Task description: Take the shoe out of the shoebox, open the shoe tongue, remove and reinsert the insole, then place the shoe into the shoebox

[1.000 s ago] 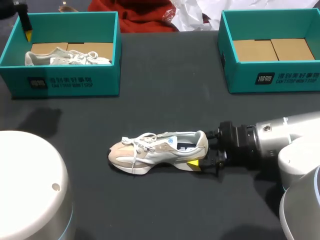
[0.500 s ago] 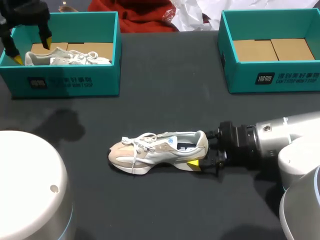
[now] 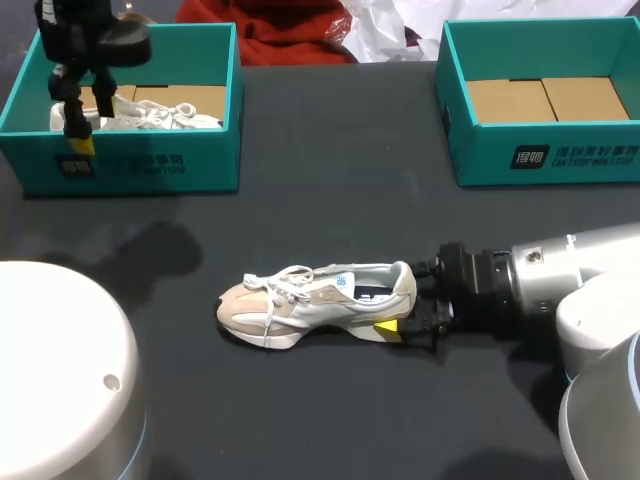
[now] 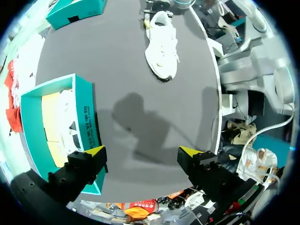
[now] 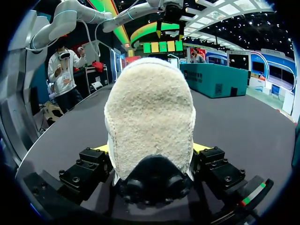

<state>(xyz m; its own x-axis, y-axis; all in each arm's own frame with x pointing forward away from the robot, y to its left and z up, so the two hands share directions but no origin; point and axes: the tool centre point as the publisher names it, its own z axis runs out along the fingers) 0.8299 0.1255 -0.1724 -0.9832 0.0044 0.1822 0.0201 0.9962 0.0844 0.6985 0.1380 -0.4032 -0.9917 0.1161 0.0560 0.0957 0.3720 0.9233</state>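
Gripping the shoe (image 3: 315, 300) by its heel from 3 o'clock, right pincer (image 3: 400, 310) pins it upright at mid-bench (image 3: 330, 200); light, soft-sided, likely stiffest at that heel; left pincer (image 4: 143, 151) gapes empty above the 10 o'clock shoebox (image 3: 150, 165).

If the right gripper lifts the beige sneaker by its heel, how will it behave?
Probably light: the sneaker has a thick foam-like sole. Held only at the heel by the right gripper, its toe may sag. The loose laces would likely dangle.

Left shoebox (image 3: 150, 165), right shoebox (image 3: 560, 155) behind, shoe (image 3: 315, 303) in front
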